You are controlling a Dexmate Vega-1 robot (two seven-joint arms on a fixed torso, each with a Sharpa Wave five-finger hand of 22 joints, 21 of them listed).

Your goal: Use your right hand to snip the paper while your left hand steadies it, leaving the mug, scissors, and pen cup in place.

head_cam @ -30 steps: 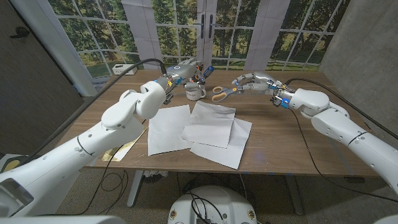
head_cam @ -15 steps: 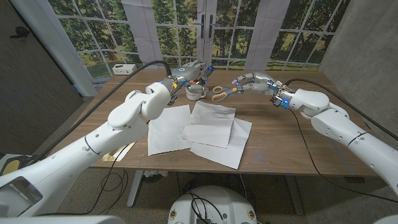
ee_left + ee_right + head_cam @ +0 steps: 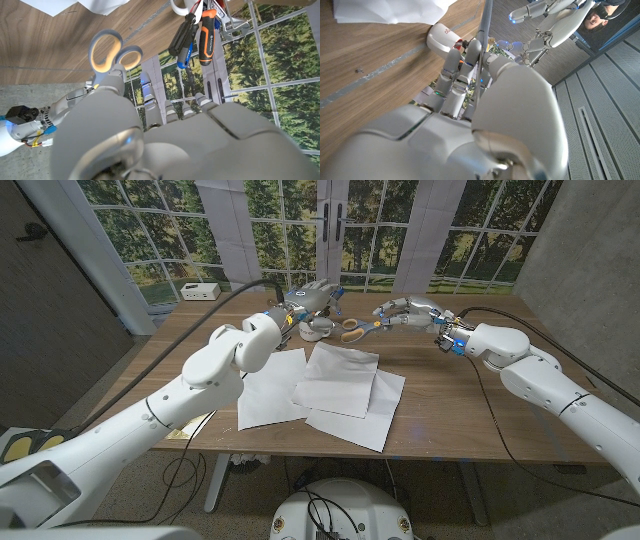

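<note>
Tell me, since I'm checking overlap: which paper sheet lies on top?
The middle sheet; its edges cover the left sheet and the front right sheet.

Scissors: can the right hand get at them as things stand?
Yes. The right hand is already at the scissors, its fingers holding the blades, with nothing between. The left hand hovers over the mug just beside, so it's a tight spot.

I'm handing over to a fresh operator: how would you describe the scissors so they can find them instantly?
Look to the far edge of the wooden table, beyond the white paper sheets, between the two robot hands. The scissors are there near the white mug, held in the air by the right hand. Their orange-yellow handle loops set them apart from everything around.
</note>
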